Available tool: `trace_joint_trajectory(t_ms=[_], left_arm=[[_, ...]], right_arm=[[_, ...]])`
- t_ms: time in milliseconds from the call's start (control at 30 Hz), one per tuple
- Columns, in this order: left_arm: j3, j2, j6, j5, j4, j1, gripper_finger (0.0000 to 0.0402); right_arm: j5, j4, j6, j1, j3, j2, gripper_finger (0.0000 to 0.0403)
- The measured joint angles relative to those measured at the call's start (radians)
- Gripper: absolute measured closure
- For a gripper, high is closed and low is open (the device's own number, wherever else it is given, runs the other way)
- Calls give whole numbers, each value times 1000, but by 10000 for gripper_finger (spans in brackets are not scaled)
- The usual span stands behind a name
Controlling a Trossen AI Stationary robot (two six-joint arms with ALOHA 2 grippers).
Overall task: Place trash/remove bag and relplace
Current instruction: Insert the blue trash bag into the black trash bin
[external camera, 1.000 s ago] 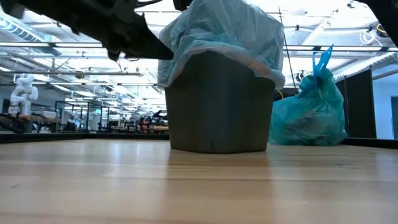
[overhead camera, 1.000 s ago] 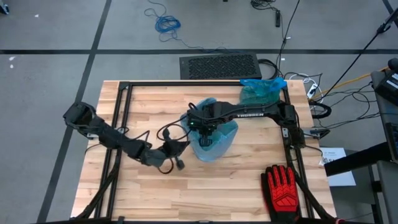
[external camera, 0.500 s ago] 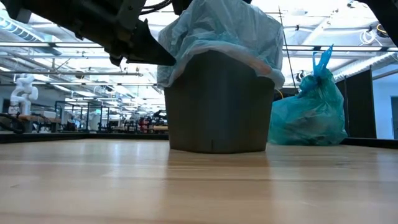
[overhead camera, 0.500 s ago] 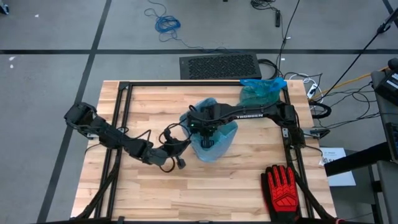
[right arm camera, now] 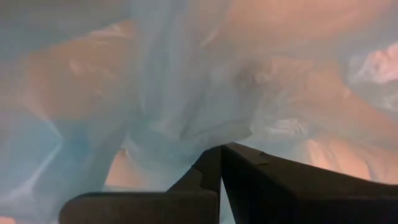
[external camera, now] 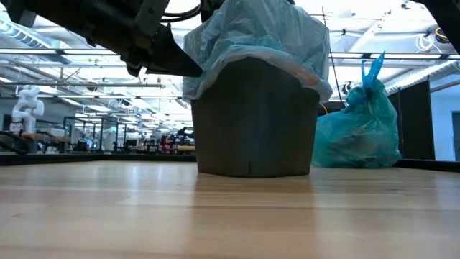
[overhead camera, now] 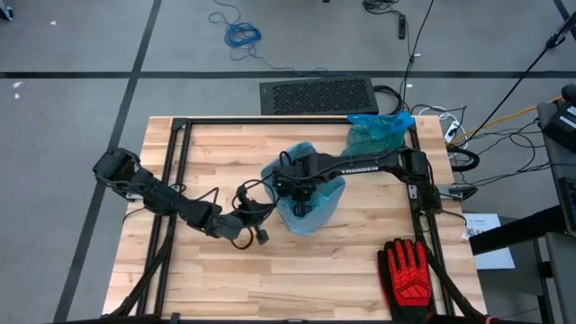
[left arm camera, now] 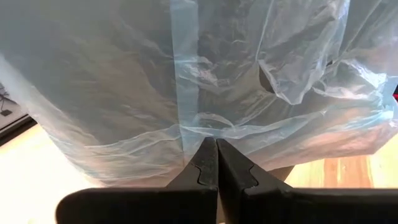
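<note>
Left gripper (overhead camera: 262, 214), fingers pressed together, rests against the blue liner bag (overhead camera: 310, 211) draped over the grey bin (external camera: 251, 122) at frame centre; right gripper (overhead camera: 301, 191), also closed, sits inside. Tied full bag (overhead camera: 378, 130) upper right, red glove (overhead camera: 412, 270) lower right.

"TROSSEN" on right arm (overhead camera: 360, 165)

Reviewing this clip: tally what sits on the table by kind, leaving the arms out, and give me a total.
Bins, dark, lined with a pale blue bag: 1
Tied-off teal bags, full: 1
Red-and-black gloves: 1
Loose trash scraps in view: 0
Total: 3
</note>
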Motion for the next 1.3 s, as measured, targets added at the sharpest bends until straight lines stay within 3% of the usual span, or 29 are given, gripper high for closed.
trace_joint_trajectory(t_ms=[433,833,1300], left_arm=[[0,0,0,1,0,0,402],[0,0,-1,0,-11,0,402],[0,0,-2,8,-14,0,402]], right_arm=[[-9,-10,-10,9,0,40,403],[-72,-117,27,15,149,25,403],[-80,-197,72,15,178,25,403]])
